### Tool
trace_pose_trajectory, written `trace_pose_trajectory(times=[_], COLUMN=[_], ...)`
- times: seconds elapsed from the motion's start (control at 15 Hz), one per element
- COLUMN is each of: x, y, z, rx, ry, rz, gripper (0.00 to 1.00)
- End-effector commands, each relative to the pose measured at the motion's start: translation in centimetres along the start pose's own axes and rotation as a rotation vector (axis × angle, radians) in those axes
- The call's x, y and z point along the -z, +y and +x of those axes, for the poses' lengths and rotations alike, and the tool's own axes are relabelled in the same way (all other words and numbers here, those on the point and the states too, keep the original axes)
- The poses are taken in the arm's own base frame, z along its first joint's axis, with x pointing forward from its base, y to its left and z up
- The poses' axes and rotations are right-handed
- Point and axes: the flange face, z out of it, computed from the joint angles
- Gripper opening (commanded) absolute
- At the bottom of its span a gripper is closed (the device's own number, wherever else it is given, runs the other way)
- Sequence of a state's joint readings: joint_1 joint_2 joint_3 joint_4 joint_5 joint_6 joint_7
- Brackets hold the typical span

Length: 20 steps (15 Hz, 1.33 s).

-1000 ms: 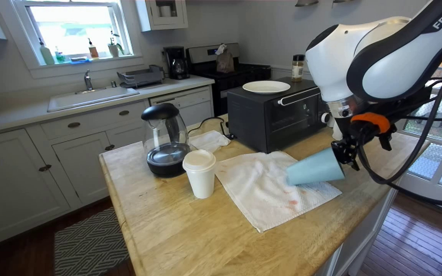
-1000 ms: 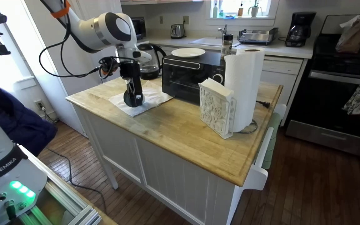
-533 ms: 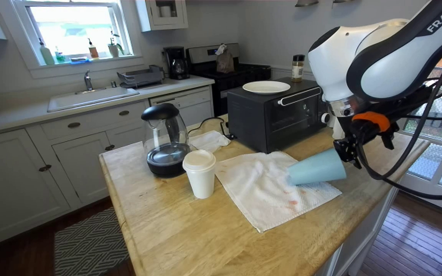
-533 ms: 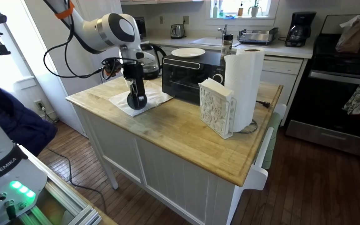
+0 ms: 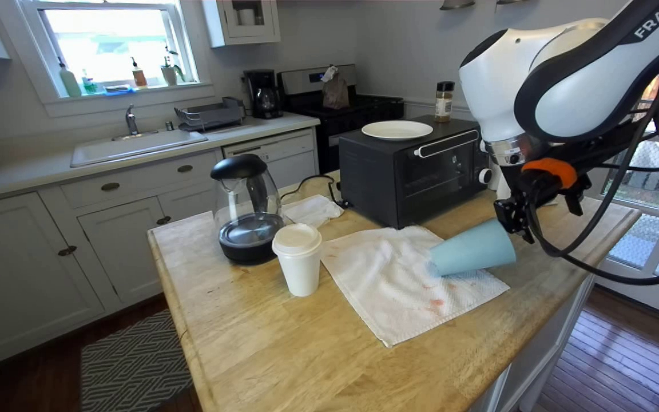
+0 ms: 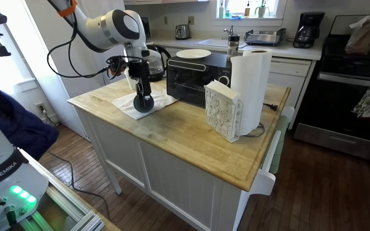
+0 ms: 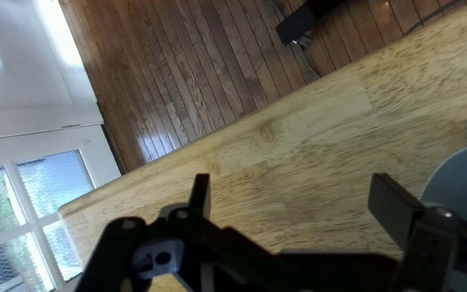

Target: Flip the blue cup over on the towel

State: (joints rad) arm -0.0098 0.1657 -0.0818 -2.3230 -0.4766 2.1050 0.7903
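At left in an exterior view stands the kettle (image 5: 249, 243), with the lidded white cup (image 5: 300, 268) to its lower right. Across the middle lies the rumpled towel (image 5: 384, 277). Over its right part is the blue cup (image 5: 469, 250), tipped on its side, narrow end left, wide end toward me. At right comes my gripper (image 7: 290, 196): in the wrist view my jaws stand wide apart with nothing between them, the blue cup showing only past the right finger (image 7: 392, 209). Over the last second I have eased slightly rightward in an exterior view and the cup's dark mouth (image 6: 139, 106) has drifted along, so I am probably nudging it; contact is hidden. The flip looks unfinished: that mouth must still turn down.
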Motion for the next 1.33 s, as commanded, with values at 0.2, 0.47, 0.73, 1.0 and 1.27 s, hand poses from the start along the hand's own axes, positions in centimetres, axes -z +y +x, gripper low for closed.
trace_pose_trajectory(times=[0.2,0.47,0.73,1.0,1.27], x=[-0.5,-0.5,2.2,5.7,7.6], y=[0.6,0.9,1.1,0.6,-1.3], z=[0.1,0.2,0.3,0.2,-0.2], rx=[-0.015,-0.023,0.042,0.191,0.378], ry=[-0.016,-0.03,0.04,0.118,0.13], rz=[-0.06,-0.05,0.055,0.181,0.293], gripper=[1.0,1.0,1.0,1.0,1.0])
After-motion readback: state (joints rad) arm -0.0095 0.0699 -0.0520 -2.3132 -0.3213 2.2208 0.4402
